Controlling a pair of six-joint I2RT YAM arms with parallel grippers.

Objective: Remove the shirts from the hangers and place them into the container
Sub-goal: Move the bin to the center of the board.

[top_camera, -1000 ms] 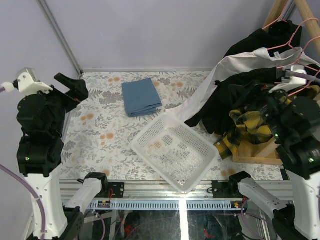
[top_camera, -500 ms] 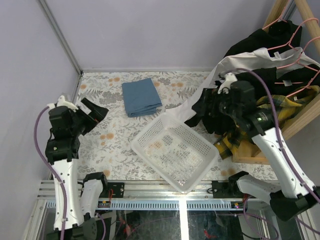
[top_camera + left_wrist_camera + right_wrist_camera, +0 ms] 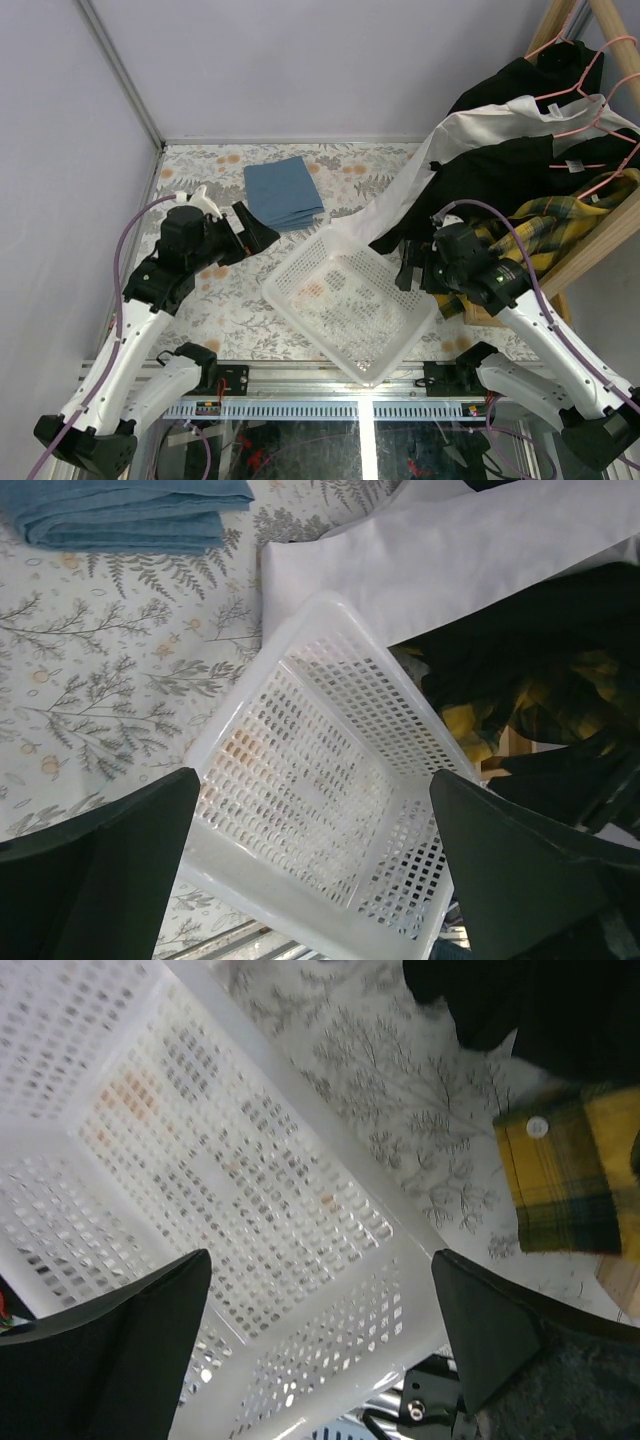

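L gripper (image 3: 258,228): fingers spread wide, nothing btw them. It hangs over the surface (image 3: 205,190) just left of the basket (image 3: 292,258), near the blue cloth (image 3: 283,193). In its wrist view the two fingers frame nearly the whole basket, w/ the basket below and apart from them.

R gripper (image 3: 410,268): also spread wide, nothing held, above the basket's right rim and close to the plaid shirt (image 3: 560,225). In its wrist view the basket floor is below. A plaid cuff w/ button lies on the surface just right of the basket, w/ black cloth beyond it.

Basket sits cornerwise mid-surface, near corner over the front rail (image 3: 300,408).

Shirts (image 3: 540,180) are all outside it, bunched at right rear on pink hangers (image 3: 585,75) hooked on a wood rack (image 3: 556,22); at least two hooks show.
- White shirt (image 3: 470,135): one sleeve trails down-left to the surface and ends by the basket's far corner. Touching or just apart, can't tell.
- Black shirt (image 3: 500,170): under the white one, hem down near the surface behind the basket's right side. More black cloth at the rack top.
- Plaid: lowest, at right, partly hidden by the R arm.
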